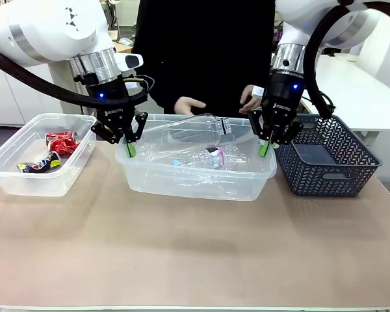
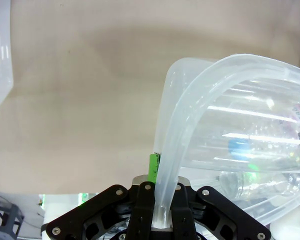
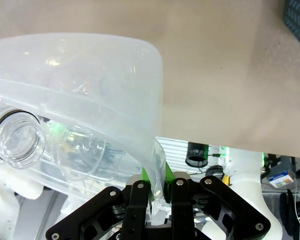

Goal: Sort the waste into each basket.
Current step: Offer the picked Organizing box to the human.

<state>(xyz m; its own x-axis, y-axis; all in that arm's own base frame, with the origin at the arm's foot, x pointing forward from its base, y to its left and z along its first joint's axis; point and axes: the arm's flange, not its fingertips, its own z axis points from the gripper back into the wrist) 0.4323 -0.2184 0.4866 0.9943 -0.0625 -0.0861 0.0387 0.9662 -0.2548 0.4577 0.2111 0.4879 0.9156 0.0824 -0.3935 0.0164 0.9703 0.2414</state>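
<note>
Both arms pinch the clear bottle tub (image 1: 195, 179) at mid-table: left gripper (image 1: 130, 148) clamps its left rim, right gripper (image 1: 265, 147) its right rim; cans (image 1: 60, 143) lie in the left tub (image 1: 26, 182).

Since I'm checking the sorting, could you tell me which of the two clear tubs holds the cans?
The smaller clear tub on the robot's left holds the red can and dark-blue-and-yellow can; the middle tub, gripped at both ends, holds clear bottles.

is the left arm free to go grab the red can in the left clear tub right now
Probably not yet. The left claw is shut on the rim of the middle clear plastic tub of bottles, so it must let go first. The crushed red metal can lies uncovered in the open left clear tub, close by.
</note>
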